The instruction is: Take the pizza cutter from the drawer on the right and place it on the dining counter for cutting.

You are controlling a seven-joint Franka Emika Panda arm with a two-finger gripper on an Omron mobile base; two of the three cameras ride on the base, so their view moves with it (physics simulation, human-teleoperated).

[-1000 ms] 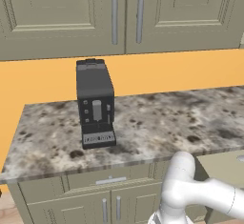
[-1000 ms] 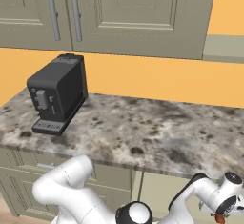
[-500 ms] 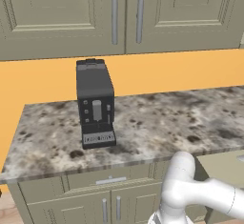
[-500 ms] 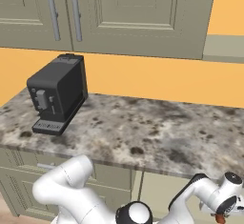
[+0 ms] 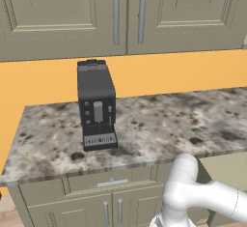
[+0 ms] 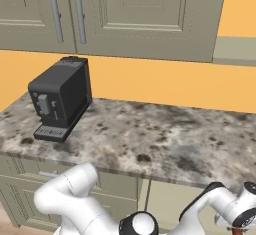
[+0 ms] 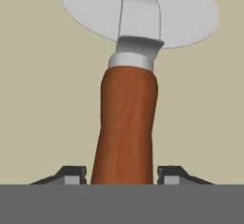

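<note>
My tool (image 7: 123,175) straddles the pizza cutter (image 7: 128,99), a fingertip (image 7: 71,174) close on either side of its reddish-brown handle; I cannot tell whether they press it. The cutter lies on a plain beige surface (silver blade farthest from me). A black coffee machine (image 5: 97,105) stands on the granite worktop (image 5: 169,124).

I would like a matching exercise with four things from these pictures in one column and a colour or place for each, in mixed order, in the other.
Things:
1. pizza cutter handle
2. pizza cutter blade
3. coffee machine
4. upper cabinet doors

Descriptions:
A. olive-beige, above the orange wall
B. reddish-brown, between the end effector fingertips
C. black, standing on the granite worktop
D. silver, round

Pairs: 1-B, 2-D, 3-C, 4-A
</note>
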